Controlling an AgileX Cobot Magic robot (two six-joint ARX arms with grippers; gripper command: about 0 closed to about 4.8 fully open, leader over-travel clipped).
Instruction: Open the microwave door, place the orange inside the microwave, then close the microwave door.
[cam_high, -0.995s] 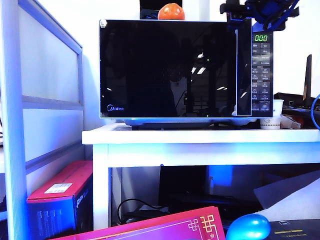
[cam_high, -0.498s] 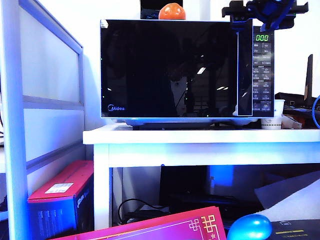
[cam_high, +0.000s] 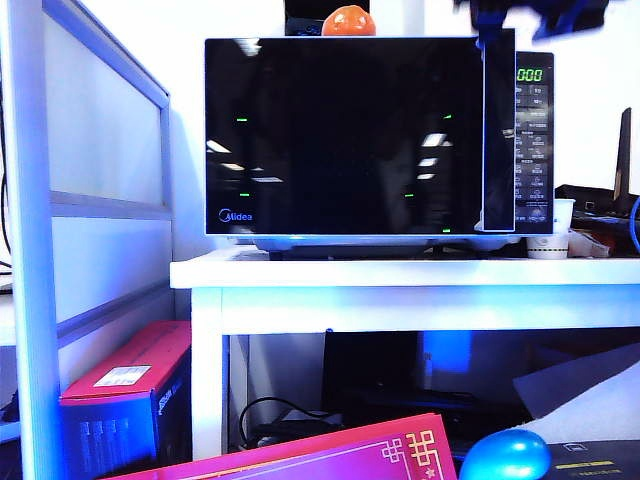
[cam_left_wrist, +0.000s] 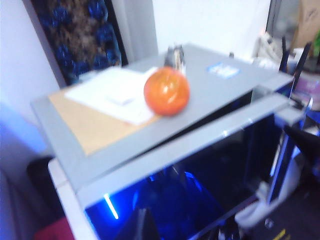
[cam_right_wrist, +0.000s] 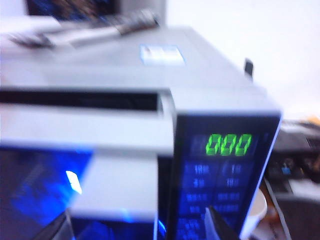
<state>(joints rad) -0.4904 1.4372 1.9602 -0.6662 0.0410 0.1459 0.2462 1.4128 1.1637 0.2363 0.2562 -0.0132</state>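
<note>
While the orange (cam_high: 348, 21) sits on top of the microwave (cam_high: 300, 240), the microwave door (cam_high: 345, 135) stands slightly ajar. The right gripper (cam_right_wrist: 137, 227) hovers in front of the door's handle edge beside the control panel (cam_right_wrist: 220, 185), its jaws spread and empty. The left gripper (cam_left_wrist: 142, 227) is well short of the fruit; I cannot tell its jaws' state.

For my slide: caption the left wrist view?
Orange resting on the microwave's top, above the slightly opened door.
</note>
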